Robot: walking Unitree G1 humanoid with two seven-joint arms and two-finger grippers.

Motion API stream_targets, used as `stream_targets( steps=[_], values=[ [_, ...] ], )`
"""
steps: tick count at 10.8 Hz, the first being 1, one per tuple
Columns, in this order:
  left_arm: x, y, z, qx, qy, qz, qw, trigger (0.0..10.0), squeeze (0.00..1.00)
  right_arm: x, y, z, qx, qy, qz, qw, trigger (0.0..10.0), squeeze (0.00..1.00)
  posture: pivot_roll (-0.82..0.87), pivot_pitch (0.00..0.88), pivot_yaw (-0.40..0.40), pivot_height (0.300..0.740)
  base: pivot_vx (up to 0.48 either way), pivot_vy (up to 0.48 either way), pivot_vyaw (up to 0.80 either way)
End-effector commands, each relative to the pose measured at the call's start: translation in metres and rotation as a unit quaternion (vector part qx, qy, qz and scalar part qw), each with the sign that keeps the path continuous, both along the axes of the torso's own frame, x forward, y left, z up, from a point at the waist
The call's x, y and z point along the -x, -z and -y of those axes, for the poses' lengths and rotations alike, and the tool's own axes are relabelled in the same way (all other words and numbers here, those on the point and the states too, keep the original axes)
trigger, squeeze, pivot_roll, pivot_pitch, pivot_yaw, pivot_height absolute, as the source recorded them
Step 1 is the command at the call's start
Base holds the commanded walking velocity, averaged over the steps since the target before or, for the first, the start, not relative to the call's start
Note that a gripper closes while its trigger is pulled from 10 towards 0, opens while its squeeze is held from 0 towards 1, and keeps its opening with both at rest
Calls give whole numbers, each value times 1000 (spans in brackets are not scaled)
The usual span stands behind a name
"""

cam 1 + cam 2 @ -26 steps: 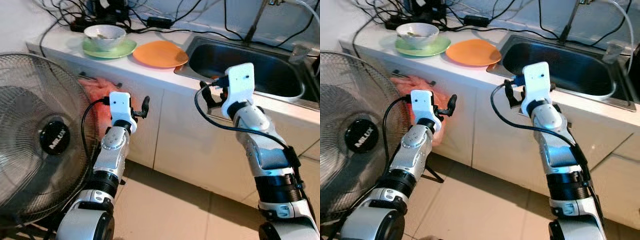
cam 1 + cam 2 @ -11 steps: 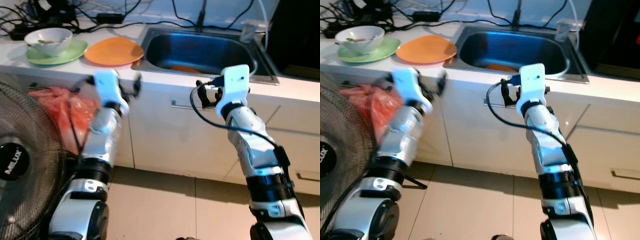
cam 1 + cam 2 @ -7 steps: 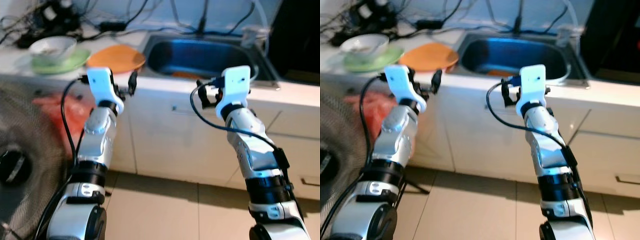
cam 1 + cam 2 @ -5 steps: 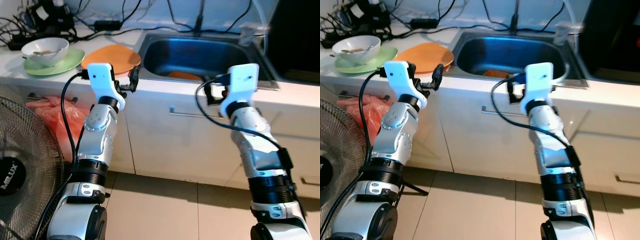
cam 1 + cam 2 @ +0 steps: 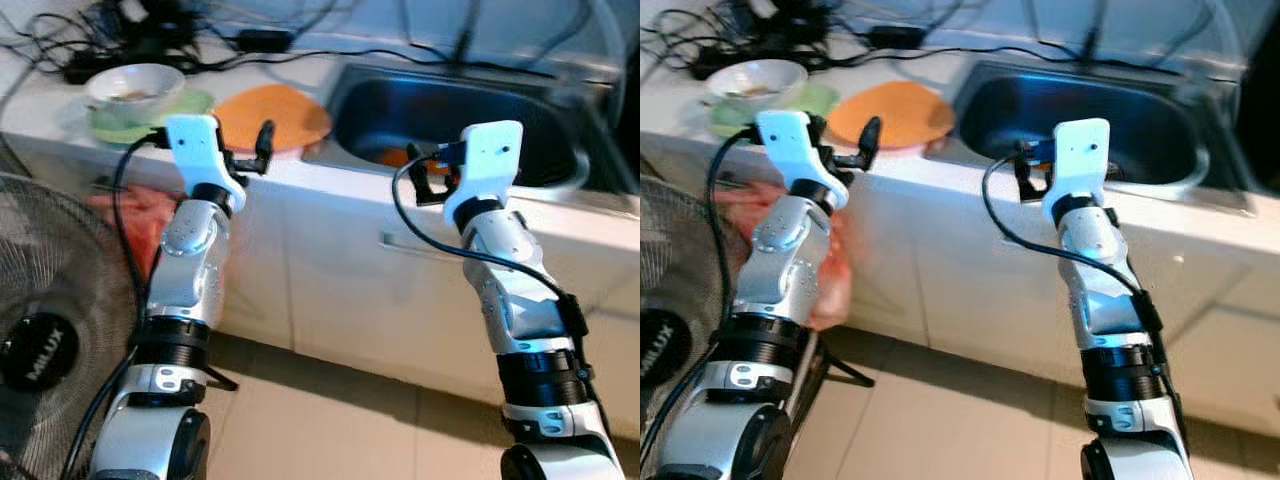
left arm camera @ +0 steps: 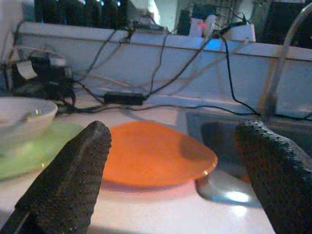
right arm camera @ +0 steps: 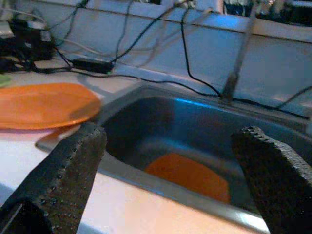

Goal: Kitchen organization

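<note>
directly ahead of the left hand (image 6: 170,185), fingers apart, lay the orange plate (image 6: 153,153) on the bench (image 5: 320,185); right hand (image 7: 170,180), also spread, faced the sink (image 7: 195,141).

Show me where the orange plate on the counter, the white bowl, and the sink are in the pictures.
orange plate (image 5: 272,112), left eye view, the middle of its flat top.
white bowl (image 5: 135,88), left eye view, its outer side wall.
sink (image 7: 141,127), right wrist view, the bare inner wall of the basin.

Your right gripper (image 7: 168,180), jaws wide apart, faces the sink (image 7: 146,129); orange dish (image 7: 187,175) inside, orange plate (image 7: 41,105) beside it.
</note>
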State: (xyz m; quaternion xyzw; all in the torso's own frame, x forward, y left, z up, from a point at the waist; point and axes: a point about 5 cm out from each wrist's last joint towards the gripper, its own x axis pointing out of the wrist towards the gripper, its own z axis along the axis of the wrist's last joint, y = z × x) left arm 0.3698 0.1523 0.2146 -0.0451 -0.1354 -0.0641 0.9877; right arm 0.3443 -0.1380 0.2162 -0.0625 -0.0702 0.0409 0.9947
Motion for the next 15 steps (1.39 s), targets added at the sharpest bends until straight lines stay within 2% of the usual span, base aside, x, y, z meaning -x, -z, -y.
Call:
stream_targets(
  steps=[1,5,11,13,15],
  values=[
    [0,-6,6,-1,7,7,1000,10000,0,0,-8,5,4,8,17,1000,10000,0,-14,0,19,740,442,0,0],
    [0,-5,8,1,9,1,1000,10000,0,0,-7,4,7,6,17,1000,10000,0,-14,0,18,740,453,0,0],
    [0,0,7,-3,8,-17,1000,10000,0,0,-6,3,9,5,12,1000,10000,0,-14,0,20,740,313,0,0],
    [-2,3,7,-19,5,-29,999,10000,0,1,-4,3,9,5,4,1000,10000,0,-14,0,18,740,0,0,0],
    [-4,-2,3,-61,8,-26,998,10000,0,0,-2,4,12,5,2,1000,10000,0,-10,0,16,740,0,0,0]
  ],
)
